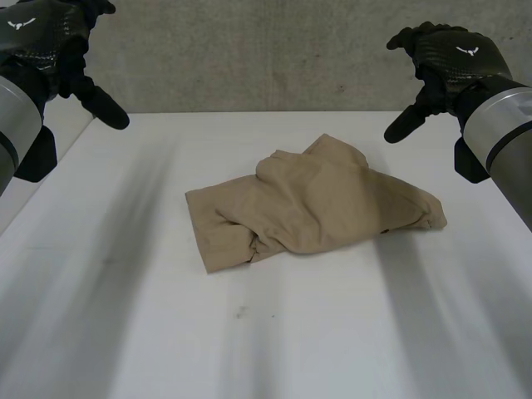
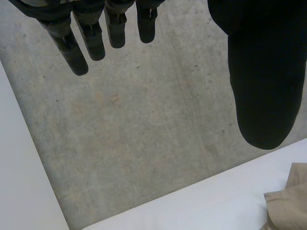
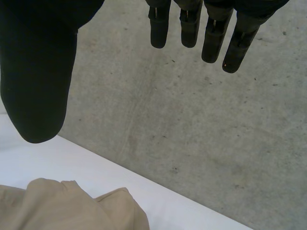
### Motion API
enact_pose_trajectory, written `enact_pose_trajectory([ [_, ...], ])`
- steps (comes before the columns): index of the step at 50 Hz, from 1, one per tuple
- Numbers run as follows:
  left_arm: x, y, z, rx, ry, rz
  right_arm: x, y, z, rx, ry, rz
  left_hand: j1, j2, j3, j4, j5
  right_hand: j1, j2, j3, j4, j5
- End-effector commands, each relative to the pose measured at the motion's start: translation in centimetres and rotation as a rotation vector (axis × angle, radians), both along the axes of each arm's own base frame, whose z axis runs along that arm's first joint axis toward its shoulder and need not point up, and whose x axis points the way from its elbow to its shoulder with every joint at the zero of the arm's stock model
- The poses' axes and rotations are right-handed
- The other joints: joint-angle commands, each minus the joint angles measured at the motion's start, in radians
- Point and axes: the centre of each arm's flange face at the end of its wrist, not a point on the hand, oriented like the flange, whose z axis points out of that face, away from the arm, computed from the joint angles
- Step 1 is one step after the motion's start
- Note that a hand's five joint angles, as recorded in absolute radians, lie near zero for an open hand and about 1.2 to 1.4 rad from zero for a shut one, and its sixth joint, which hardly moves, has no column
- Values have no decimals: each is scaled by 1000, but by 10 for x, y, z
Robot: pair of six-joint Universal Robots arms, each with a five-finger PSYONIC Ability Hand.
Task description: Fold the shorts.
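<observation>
tan shorts (image 1: 312,204) crumpled mid-table (image 1: 125,332), left hand (image 1: 50,41) raised well left of shorts, fingers straight, holding nothing, right hand (image 1: 449,58) raised right of shorts, likewise spread

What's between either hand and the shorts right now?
Nothing visible. The left hand and right hand hang open near the far corners of the table, holding nothing. The shorts lie crumpled mid-table with bare surface on every side, so either hand looks to have a free path down.
</observation>
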Motion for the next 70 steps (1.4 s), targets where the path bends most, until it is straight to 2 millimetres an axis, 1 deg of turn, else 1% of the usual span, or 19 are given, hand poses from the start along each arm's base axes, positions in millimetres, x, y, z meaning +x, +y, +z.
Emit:
enact_pose_trajectory([
  [1,0,1,2,-7,1,0,-1,-1,-3,8,6,-15,13,-6,-24,-33,-45,-31,-51,-38,-69,-69],
  [15,-2,-1,-5,13,-9,-14,-2,-3,-2,-7,10,-20,13,-6,-24,-33,-45,-31,-51,-38,-69,-69],
  [21,-10,-6,-24,62,-32,-39,-2,-9,-1,-70,83,-32,13,-6,-24,-33,-45,-31,-51,-38,-69,-69],
  [25,-21,-17,-49,130,-60,-100,-8,-30,-17,-99,184,-63,13,-6,-24,-33,-45,-31,-51,-38,-69,-69],
  [29,-32,-27,-76,189,-82,-160,-16,-54,-51,-52,342,-96,13,-6,-24,-33,-45,-31,-51,-38,-69,-69],
  [34,-40,-38,-105,250,-102,-190,-18,-70,-85,65,399,-85,13,-6,-24,-33,-45,-31,-51,-38,-69,-69],
  [40,-42,-48,-128,294,-116,-182,-32,-92,-111,251,261,-71,13,-6,-24,-33,-45,-31,-51,-38,-69,-69],
  [45,-42,-52,-132,289,-114,-178,-35,-102,-136,414,92,4,13,-6,-24,-33,-45,-31,-51,-38,-69,-69],
  [48,-42,-53,-134,293,-115,-176,-34,-103,-147,447,79,21,13,-6,-24,-33,-45,-31,-51,-38,-69,-69],
  [52,-42,-54,-134,290,-114,-176,-36,-107,-160,473,82,12,13,-6,-24,-33,-45,445,425,438,406,407],
  [53,-42,-54,-134,290,-114,-176,-37,-107,-161,474,87,11,13,-6,-24,-33,-45,821,801,814,783,783],
  [55,-42,-54,-134,289,-114,-176,-37,-107,-160,471,90,14,13,-6,-24,-33,-45,1172,1153,1166,1134,1134],
  [60,-42,-54,-130,272,-110,-176,-31,-97,-134,383,145,53,13,-6,-24,-33,-45,1191,1171,1184,1153,1153],
  [61,-43,-55,-127,263,-107,-178,-32,-92,-121,335,186,61,13,-6,-24,-33,-45,1191,1171,1184,1153,1153],
  [64,-44,-57,-120,229,-97,-178,-31,-79,-109,278,269,82,13,-6,-24,-33,-45,1191,1171,1184,1153,1153],
  [65,-45,-58,-118,216,-93,-181,-19,-58,-99,209,365,134,13,-6,-24,-33,-45,1191,1171,1184,1153,1153],
  [67,-48,-60,-108,170,-80,-188,-12,-49,-96,181,399,159,13,-6,-24,-33,-45,1191,1171,1184,1153,1153],
  [68,-51,-61,-101,133,-75,-194,9,-17,-92,100,505,249,13,-6,-24,-33,-45,1191,1171,1184,1153,1153],
  [70,-53,-62,-95,101,-72,-199,15,-7,-93,77,537,280,13,-6,-24,-33,-45,1191,1171,1184,1153,1153],
])
